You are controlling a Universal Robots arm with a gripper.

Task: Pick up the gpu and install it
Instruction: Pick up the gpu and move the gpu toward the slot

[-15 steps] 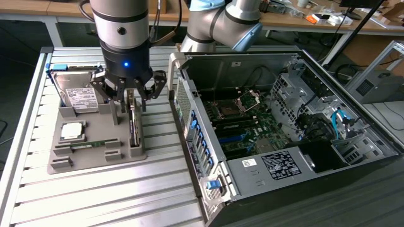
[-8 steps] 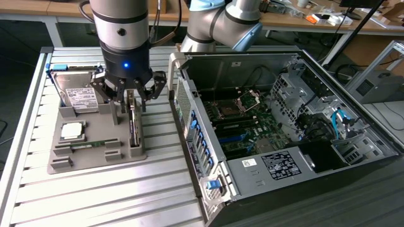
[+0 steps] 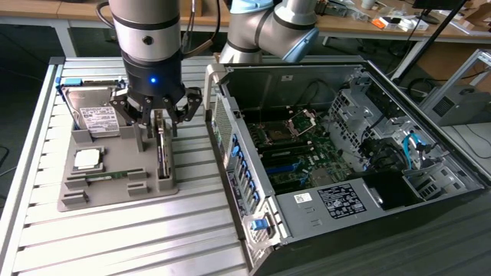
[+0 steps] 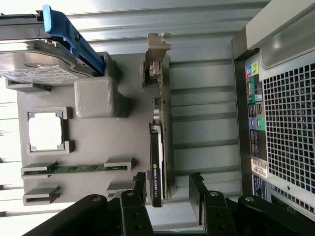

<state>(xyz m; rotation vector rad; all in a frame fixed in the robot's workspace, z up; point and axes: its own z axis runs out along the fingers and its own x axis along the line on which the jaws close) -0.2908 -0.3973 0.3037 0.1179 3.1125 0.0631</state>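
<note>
Hovering gripper point(image 3: 158, 129) | gpu point(image 3: 162, 155) | gray tray point(image 3: 115, 192) | slatted metal table point(image 3: 138, 241) | desks point(image 3: 360, 27) behind

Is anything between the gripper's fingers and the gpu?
Nothing. In the wrist view the open gripper straddles the gpu, upright in its gray holder, with bare gaps either side.
</note>
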